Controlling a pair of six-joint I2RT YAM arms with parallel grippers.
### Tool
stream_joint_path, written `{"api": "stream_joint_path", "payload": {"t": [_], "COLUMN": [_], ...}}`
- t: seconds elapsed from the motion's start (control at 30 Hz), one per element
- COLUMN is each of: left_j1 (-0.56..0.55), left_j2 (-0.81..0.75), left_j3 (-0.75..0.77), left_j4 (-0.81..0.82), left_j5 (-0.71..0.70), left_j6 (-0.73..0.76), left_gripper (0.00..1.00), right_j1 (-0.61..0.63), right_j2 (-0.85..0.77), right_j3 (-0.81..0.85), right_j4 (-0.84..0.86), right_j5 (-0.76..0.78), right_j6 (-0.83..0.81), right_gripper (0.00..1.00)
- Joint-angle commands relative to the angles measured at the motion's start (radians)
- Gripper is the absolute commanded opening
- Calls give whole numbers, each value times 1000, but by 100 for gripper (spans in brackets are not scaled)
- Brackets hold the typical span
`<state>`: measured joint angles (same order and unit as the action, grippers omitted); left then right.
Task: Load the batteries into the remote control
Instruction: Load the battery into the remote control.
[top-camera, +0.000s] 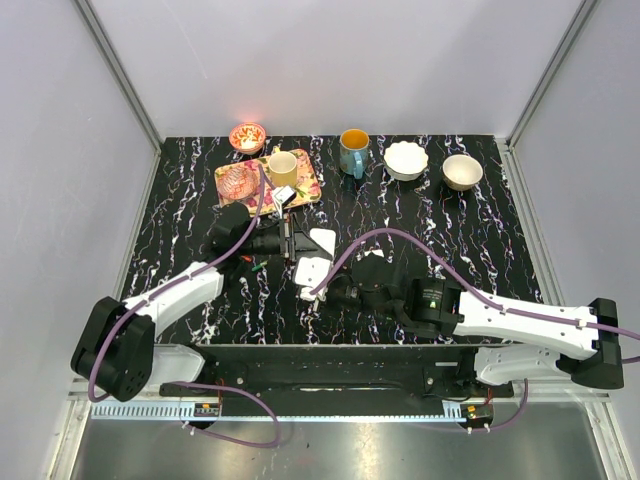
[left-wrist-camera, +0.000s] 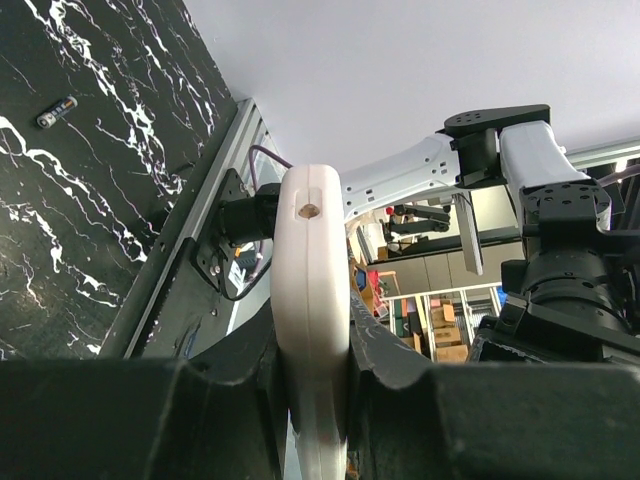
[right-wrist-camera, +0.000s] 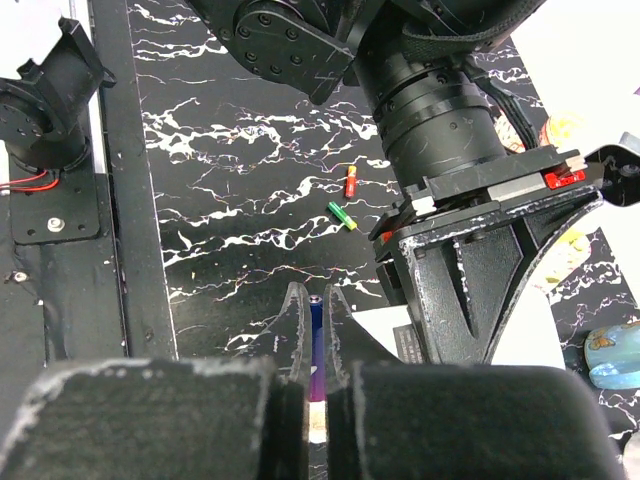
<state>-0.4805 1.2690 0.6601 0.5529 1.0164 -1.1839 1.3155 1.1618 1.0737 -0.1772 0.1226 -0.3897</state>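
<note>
My left gripper (left-wrist-camera: 312, 405) is shut on the white remote control (left-wrist-camera: 310, 290), which it holds edge-on with its end hole facing the camera. In the top view this gripper (top-camera: 297, 242) sits beside two flat white pieces (top-camera: 322, 240) (top-camera: 312, 270). I cannot tell there which piece is the remote. My right gripper (right-wrist-camera: 318, 312) is shut on a purplish battery (right-wrist-camera: 316, 325). Its tips (top-camera: 308, 293) are low, just in front of the nearer white piece (right-wrist-camera: 530, 335). A red battery (right-wrist-camera: 351, 184) and a green battery (right-wrist-camera: 342, 215) lie loose on the table beyond it.
A patterned tray (top-camera: 305, 190) with a yellow cup, a red bowl (top-camera: 247, 136), a teal mug (top-camera: 353, 152), a white bowl (top-camera: 406, 160) and a beige bowl (top-camera: 462, 171) line the far edge. Another battery (left-wrist-camera: 55, 110) lies on the marbled table. The two arms are close together.
</note>
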Motion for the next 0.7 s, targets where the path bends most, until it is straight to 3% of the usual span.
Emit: {"api": "stream_joint_path", "payload": {"t": [0.0,0.67], "left_j1": [-10,-23], "left_j2": [0,-54], "left_j3": [13,4], "left_j4": [33,48], "left_j5": [11,10], "left_j6": [-13,-14], "left_gripper": [0,0], "right_j1": [10,10], "right_j2": [1,7], "right_j3": [-4,-38], "right_j4": [28,27], "right_j5": [28,37], "right_j6": [-35,-21], "right_gripper": [0,0]}}
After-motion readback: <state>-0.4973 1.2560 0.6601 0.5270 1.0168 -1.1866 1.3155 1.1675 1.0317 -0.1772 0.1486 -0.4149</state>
